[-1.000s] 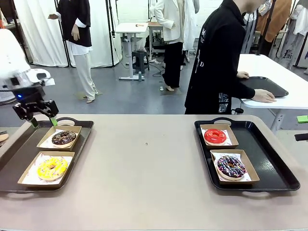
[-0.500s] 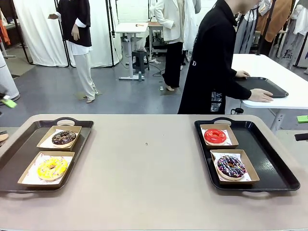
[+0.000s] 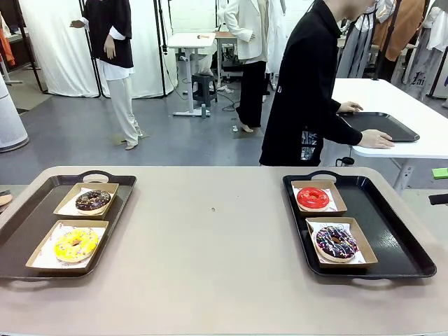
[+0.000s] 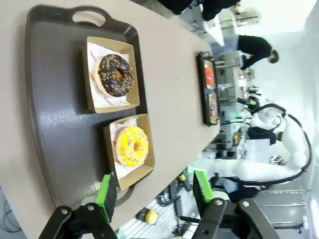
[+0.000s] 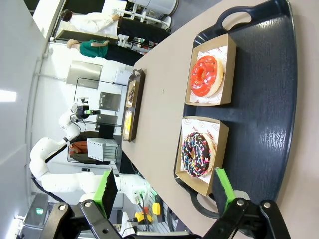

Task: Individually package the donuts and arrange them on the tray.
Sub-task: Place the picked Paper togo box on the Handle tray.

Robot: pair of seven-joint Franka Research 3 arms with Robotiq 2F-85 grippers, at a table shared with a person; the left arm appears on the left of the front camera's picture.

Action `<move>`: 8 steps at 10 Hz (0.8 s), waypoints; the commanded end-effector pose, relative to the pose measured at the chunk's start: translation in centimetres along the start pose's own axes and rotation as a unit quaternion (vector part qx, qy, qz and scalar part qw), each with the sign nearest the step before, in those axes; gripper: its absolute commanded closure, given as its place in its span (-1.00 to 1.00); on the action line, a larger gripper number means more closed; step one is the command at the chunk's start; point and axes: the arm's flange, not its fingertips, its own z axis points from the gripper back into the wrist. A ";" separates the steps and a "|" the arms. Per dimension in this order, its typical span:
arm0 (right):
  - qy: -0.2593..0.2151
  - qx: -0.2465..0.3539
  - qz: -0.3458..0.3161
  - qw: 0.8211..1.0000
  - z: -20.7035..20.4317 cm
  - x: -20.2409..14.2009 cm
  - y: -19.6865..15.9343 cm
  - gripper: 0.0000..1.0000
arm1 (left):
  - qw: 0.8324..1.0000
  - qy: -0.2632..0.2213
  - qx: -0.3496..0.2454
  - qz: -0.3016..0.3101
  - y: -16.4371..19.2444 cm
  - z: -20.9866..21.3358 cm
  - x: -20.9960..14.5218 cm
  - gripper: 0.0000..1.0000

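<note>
Four donuts lie in open brown card boxes lined with white paper. The left tray holds a dark chocolate donut and a yellow donut. On the right tray sit a glossy red donut and a sprinkled chocolate donut. My left gripper is open and empty, high above the left tray, looking down on the yellow donut and the chocolate donut. My right gripper hangs open and empty above the right tray, with the red donut and the sprinkled donut below.
A broad bare stretch of beige table lies between the two trays. Beyond the far edge, a person in black leans toward a white side table, both hands on another black tray.
My left arm, which stood over the far left corner of the left tray, has pulled away leftward out of the front view. The person has shifted slightly left.
</note>
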 end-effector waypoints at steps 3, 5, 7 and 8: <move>-0.003 -0.004 -0.009 1.000 -0.1 0.0 0.3 -1.00 | 0.993 -0.026 -0.105 0.051 3.0 0.2 0.5 -0.60; -0.003 -0.004 -0.009 1.000 -0.1 0.0 0.3 -1.00 | 0.989 -0.039 -0.123 0.070 3.6 -0.6 0.3 -0.60; -0.003 -0.004 -0.009 1.000 -0.1 0.0 0.3 -1.00 | 0.990 -0.055 -0.110 0.065 2.5 -0.9 -0.2 -0.60; -0.003 -0.004 -0.009 1.000 -0.1 0.0 0.3 -1.00 | 0.991 -0.035 -0.116 0.063 4.0 -0.8 0.0 -0.60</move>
